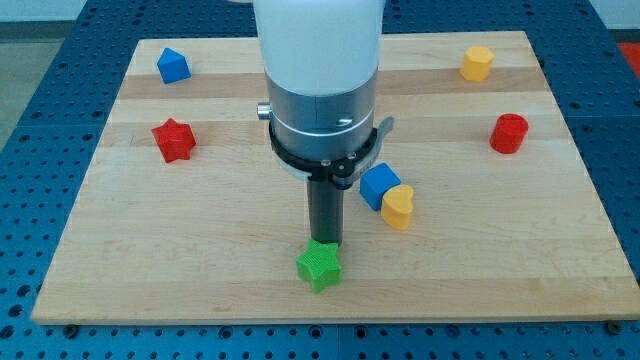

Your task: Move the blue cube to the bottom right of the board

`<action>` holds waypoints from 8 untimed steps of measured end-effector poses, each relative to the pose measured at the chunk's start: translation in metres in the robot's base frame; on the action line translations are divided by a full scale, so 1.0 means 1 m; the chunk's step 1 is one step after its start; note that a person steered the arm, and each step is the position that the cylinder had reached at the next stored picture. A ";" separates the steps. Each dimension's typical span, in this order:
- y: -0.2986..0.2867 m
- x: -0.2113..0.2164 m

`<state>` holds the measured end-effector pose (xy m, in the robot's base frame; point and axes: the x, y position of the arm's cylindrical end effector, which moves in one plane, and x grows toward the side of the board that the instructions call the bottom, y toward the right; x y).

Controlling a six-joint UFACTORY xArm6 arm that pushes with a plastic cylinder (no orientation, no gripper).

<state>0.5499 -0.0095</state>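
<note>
Gleaming wooden board (200,240) (blue pegboard (30,200) surround)

We see a wooden board (560,250) on a blue perforated surface (40,30). Top left: blue block (172,66), shape approx. triangular. Below it, red star (174,140). Top right: yellow block (477,63), hexagonal; lower down near the view's right edge, red cylinder (509,133). Nr centre, yellow heart (398,207). Toward the view's bottom, green star (319,265).
</note>
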 end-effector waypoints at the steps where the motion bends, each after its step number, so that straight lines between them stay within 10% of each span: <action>1: 0.000 0.003; 3: 0.000 -0.079; 8: 0.183 -0.078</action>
<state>0.4722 0.1736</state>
